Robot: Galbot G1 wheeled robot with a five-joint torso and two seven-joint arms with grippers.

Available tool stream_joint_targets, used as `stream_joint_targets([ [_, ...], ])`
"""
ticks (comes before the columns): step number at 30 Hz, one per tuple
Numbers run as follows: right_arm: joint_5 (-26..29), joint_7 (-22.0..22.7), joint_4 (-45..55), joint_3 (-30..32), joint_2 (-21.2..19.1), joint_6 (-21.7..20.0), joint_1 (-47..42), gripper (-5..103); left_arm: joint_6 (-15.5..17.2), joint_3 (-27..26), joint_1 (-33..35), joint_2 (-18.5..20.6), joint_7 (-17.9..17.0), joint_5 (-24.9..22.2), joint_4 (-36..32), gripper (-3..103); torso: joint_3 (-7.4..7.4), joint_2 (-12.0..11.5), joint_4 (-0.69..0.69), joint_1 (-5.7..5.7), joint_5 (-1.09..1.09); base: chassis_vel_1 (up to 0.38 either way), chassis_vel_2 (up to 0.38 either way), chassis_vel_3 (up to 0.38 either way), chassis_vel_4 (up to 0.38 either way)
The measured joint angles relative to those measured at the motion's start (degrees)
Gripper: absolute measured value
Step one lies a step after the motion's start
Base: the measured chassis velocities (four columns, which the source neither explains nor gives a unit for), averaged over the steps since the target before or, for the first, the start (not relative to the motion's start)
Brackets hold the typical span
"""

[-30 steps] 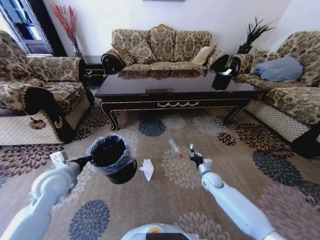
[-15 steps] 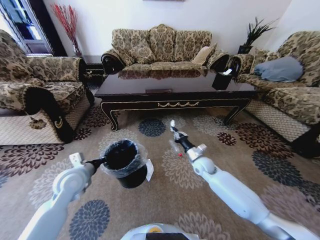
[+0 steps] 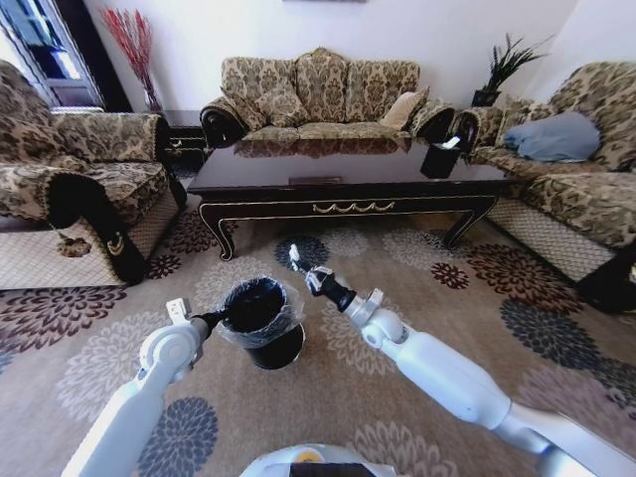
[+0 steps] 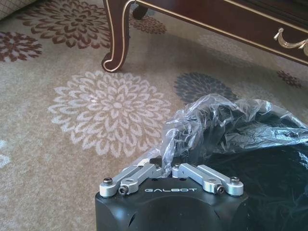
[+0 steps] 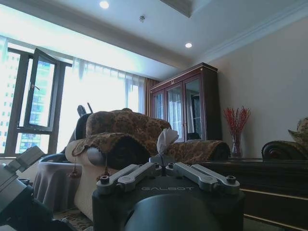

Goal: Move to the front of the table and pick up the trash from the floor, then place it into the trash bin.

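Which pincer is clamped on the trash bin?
The left pincer: it is shut on the bag-lined rim of the trash bin. The right pincer is raised beyond the bin, pinching a white scrap.

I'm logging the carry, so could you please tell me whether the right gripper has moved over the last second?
Yes. The right gripper has swung toward the robot's left and upward, to beside the bin, pinching white trash.

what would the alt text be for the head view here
Two robot arms meet over a patterned carpet: the left gripper holds the rim of a black trash bin, while the right gripper carries a white tissue just beyond it. Behind stands a dark table ringed by floral sofas.
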Motion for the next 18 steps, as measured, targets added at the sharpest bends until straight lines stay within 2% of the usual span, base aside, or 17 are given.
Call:
stream_joint_targets([
  [9, -3.00, -0.76, -4.52, -5.38, 2.42, 1.59, 1.84, 0, -0.22, 0.18, -0.52, -0.27, 0.34, 0.14, -0.17, 4, 0.00, 0.00, 0.00, 0.00, 0.00, 0.000, 0.000, 0.000, 0.000],
  [18, -4.30, -1.83, -6.24, -7.46, 2.60, 2.18, 1.88, 0, -0.28, -0.04, -1.23, 0.17, 0.44, -0.23, -0.15, 4, 0.00, 0.00, -0.01, 0.00, 0.00, 0.000, 0.000, 0.000, 0.000],
])
